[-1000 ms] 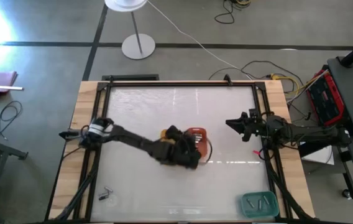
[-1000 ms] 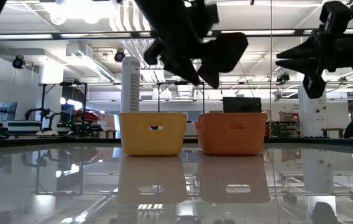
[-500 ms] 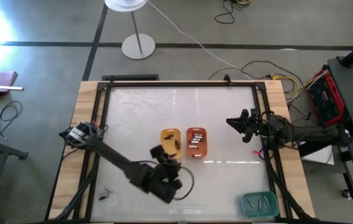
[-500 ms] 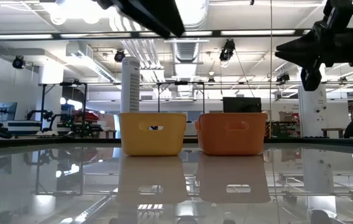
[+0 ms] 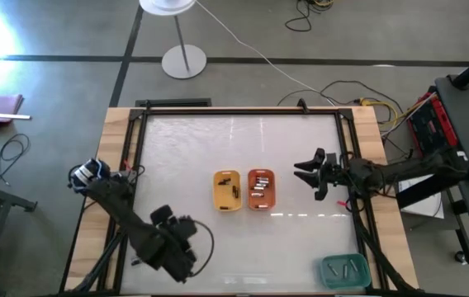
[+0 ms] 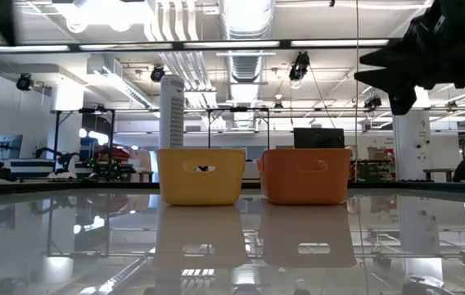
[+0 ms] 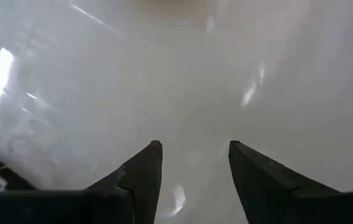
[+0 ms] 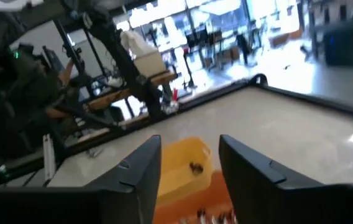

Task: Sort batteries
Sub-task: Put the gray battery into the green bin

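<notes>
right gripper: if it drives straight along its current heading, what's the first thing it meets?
Likely the orange tray. The right gripper, fingers open, points across the table toward it, and its wrist view shows the orange tray nearest with the yellow tray beyond. It seems to sit higher than the trays, so it might pass over.

Two small trays, yellow [image 5: 227,190] and orange [image 5: 261,189], stand side by side at the middle of the worktop [image 5: 193,148], with bare surface toward the far edge. The left gripper [image 5: 181,257], jaws apart, crowds the near-left corner; a teal tray [image 5: 343,270] fills the near-right corner.
</notes>
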